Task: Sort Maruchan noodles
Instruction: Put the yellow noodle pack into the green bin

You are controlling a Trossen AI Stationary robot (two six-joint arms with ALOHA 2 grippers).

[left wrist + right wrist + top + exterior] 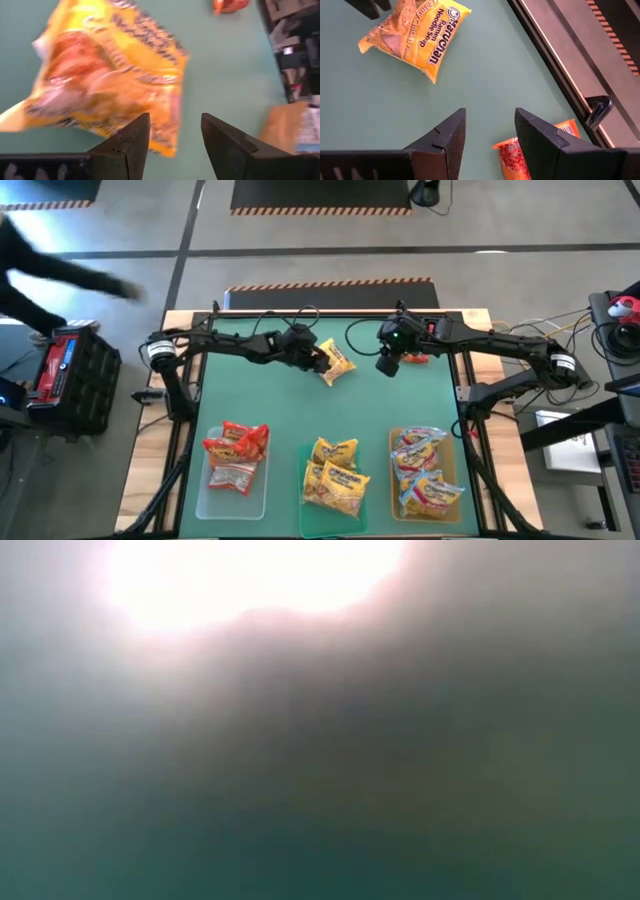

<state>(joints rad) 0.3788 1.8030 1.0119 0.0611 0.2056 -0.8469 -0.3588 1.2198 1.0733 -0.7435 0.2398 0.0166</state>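
A yellow Maruchan packet (338,363) (417,40) lies on the green mat at the far middle. My left gripper (322,360) (175,120) is open right at that packet's edge, and the packet (100,75) fills the left part of the view ahead of its fingers. My right gripper (388,365) (490,112) hangs open above the mat to the right. It holds nothing. An orange-red packet (417,359) (509,152) lies flat on the mat just beyond it. My left gripper has one finger (132,142) in front of the yellow packet's near edge (162,145), and a corner of the packet reaches into the gap. The finger hides the spot, so I cannot tell whether it touches.
Along the near edge stand a clear tray (215,505) with red packets, a teal tray (330,525) with yellow packets, and an amber tray (395,442) with white-red labelled packets. A metal rail (555,55) runs along the far edge. A person's dark sleeve (60,270) shows beyond the table's left.
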